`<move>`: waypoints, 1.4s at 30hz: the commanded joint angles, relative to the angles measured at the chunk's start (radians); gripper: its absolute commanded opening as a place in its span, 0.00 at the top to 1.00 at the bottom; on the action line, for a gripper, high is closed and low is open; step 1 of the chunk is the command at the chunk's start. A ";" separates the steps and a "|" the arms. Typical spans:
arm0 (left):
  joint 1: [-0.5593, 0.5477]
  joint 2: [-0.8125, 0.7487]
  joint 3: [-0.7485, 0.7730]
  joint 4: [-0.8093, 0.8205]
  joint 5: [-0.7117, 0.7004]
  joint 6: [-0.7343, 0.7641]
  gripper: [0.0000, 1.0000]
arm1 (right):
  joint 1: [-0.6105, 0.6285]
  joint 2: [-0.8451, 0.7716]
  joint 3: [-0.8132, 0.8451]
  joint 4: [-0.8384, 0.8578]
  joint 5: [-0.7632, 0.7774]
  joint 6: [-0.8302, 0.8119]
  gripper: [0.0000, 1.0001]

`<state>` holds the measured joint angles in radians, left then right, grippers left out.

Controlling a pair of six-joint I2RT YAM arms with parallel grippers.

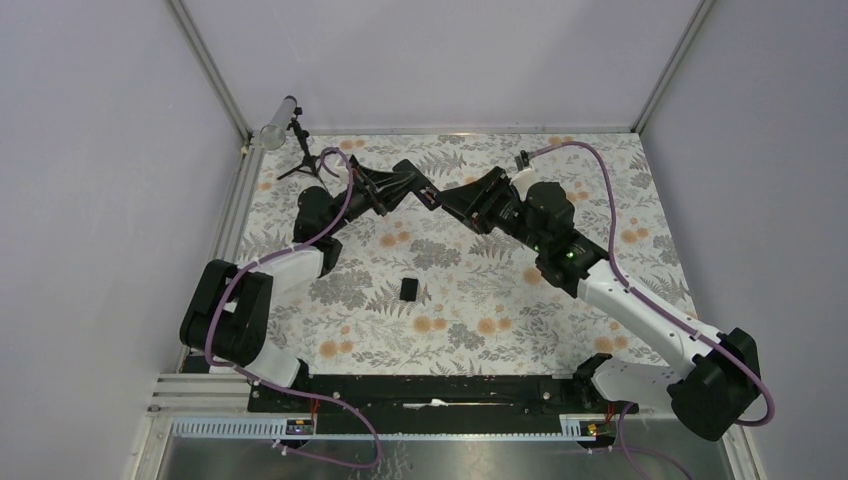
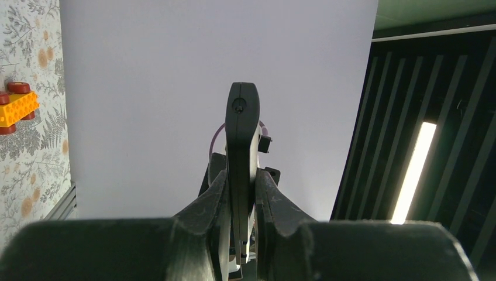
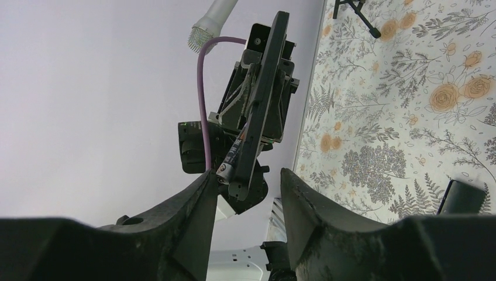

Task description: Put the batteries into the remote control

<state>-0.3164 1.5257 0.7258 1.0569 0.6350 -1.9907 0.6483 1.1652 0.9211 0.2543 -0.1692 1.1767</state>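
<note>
My left gripper (image 2: 241, 178) is shut on the remote control (image 2: 241, 134), a slim black bar held edge-on and raised above the table. In the right wrist view the remote (image 3: 266, 88) stands tilted, with one battery (image 3: 234, 154) lying along its lower end. My right gripper (image 3: 248, 190) is open around that end, and its left finger (image 3: 196, 202) is close to the battery's tip. The other battery is out of view. In the top view both grippers, left (image 1: 408, 185) and right (image 1: 447, 200), meet over the far middle of the table. The small black cover (image 1: 409, 289) lies flat on the table.
A black mini tripod (image 1: 300, 152) with a microphone stands at the far left corner. A yellow toy brick car (image 2: 14, 106) with red wheels lies on the floral table. The cover also shows in the right wrist view (image 3: 462, 197). Grey walls enclose the table.
</note>
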 commanded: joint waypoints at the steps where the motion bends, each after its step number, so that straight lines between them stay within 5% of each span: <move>1: -0.008 -0.043 -0.002 0.058 -0.017 -0.022 1.00 | -0.003 0.012 0.017 0.026 -0.009 0.007 0.52; 16: -0.016 -0.056 0.023 0.065 -0.012 -0.034 1.00 | -0.006 0.064 0.052 -0.117 0.000 0.021 0.67; 21: -0.016 -0.064 0.057 0.020 0.010 0.066 1.00 | -0.020 0.083 0.106 -0.301 0.030 0.031 0.77; 27: -0.010 -0.126 0.138 -0.179 0.059 0.310 1.00 | -0.031 0.134 0.184 -0.453 0.001 -0.049 0.71; 33: -0.011 -0.143 0.197 -0.211 0.088 0.351 1.00 | -0.030 0.217 0.235 -0.517 -0.050 -0.094 0.68; 37: -0.005 -0.142 0.198 -0.227 0.094 0.378 1.00 | -0.031 0.190 0.244 -0.513 -0.020 -0.112 0.55; 42: 0.029 -0.143 0.221 -0.310 0.127 0.485 1.00 | -0.033 0.081 0.202 -0.372 -0.011 -0.162 0.16</move>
<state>-0.3050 1.4536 0.8635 0.7025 0.6891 -1.5696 0.6205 1.3273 1.1572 -0.1600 -0.2157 1.0920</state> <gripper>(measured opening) 0.156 0.745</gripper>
